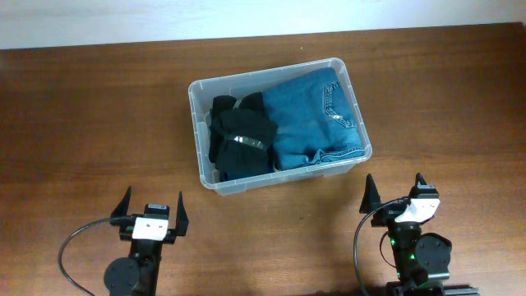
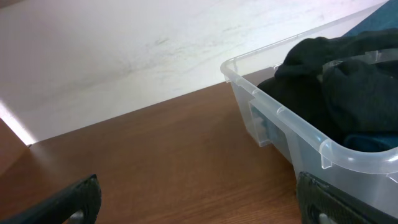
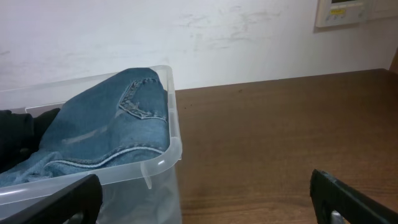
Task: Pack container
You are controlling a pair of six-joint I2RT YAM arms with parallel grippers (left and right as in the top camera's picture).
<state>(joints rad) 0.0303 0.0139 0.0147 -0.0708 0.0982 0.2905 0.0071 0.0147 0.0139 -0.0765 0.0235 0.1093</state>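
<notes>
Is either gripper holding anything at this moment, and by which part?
Nothing is held: the left gripper and right gripper are both open and empty.

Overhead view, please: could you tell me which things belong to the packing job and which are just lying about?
Job: container, blue jeans and black clothing inside it, open left hand, open right hand.
Just there: wooden table, wall panel behind it.
</notes>
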